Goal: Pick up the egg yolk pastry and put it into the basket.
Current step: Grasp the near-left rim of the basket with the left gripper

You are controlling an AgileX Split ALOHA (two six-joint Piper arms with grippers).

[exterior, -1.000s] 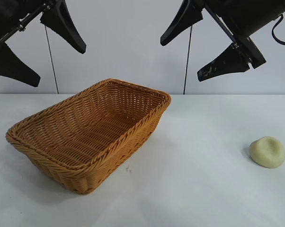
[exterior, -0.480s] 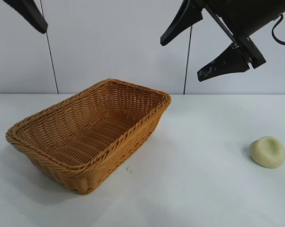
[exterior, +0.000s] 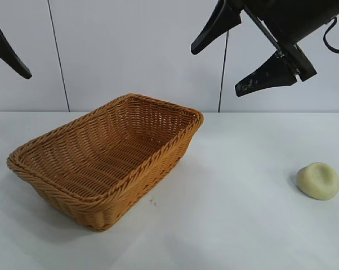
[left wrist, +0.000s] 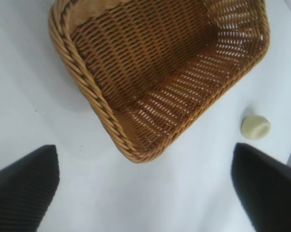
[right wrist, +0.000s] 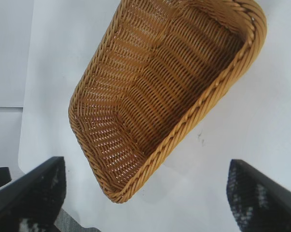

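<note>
The egg yolk pastry [exterior: 318,180], a pale cream dome with a dented top, lies on the white table at the right, well clear of the basket; the left wrist view also shows the pastry [left wrist: 255,127]. The orange-tan wicker basket [exterior: 110,198] stands left of centre and holds nothing. My right gripper [exterior: 215,72] hangs open high above the table, between basket and pastry. Only one finger [exterior: 7,48] of the left gripper shows at the upper left edge. In its wrist view my left gripper [left wrist: 144,166] is open, high over the basket's [left wrist: 103,112] corner.
A white wall with vertical seams rises behind the table. The right wrist view looks down on the basket [right wrist: 206,104] with my right gripper [right wrist: 145,166] open over its near corner, and the table edge [right wrist: 68,220] shows beside one finger.
The left gripper has swung out toward the left edge of the exterior view, leaving one finger showing. The right gripper, basket and pastry have not moved.
</note>
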